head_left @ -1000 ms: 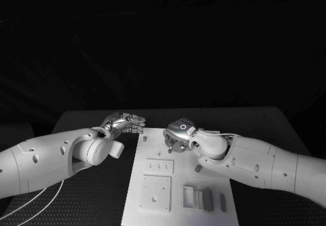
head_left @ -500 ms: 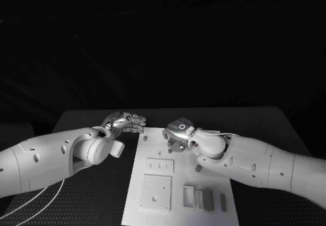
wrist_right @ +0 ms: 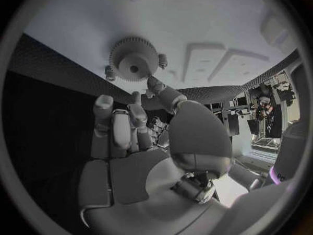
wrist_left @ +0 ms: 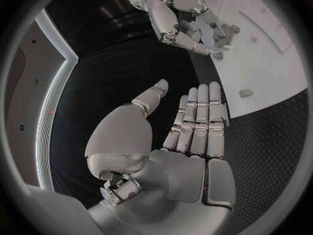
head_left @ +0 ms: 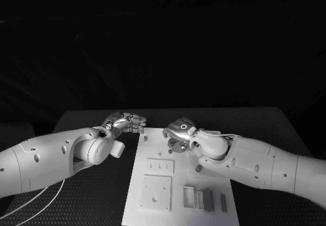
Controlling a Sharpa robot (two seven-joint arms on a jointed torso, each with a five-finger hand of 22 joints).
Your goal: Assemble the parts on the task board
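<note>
Silver right hand (head_left: 178,136), over the far end of the task board (head_left: 178,197): fingers curled in part, fingertips (wrist_right: 154,83) at the toothed rim of a small gear (wrist_right: 133,63); the right wrist view shows the gear lying flat on the white plate with the fingertips against its near edge, though whether it is pinched or merely touched cannot be told. Gear, judged: light, rigid, likely moulded plastic, not fragile; teeth offer purchase, so the rim across its width is the place to take hold, leaving the centre hole free for seating on a peg; thin profile may make lifting off the flat plate awkward. Silver left hand (head_left: 126,122), at the board's left far corner over the black table (head_left: 88,197): in the left wrist view (wrist_left: 189,136) the fingers lie straight and together, thumb apart, palm bare, holding nothing. Task board, nearer part: a square block (head_left: 155,191), a smaller rectangular block (head_left: 159,165), and a row of narrow upright pieces (head_left: 204,198), all untouched, well apart from both hands.
</note>
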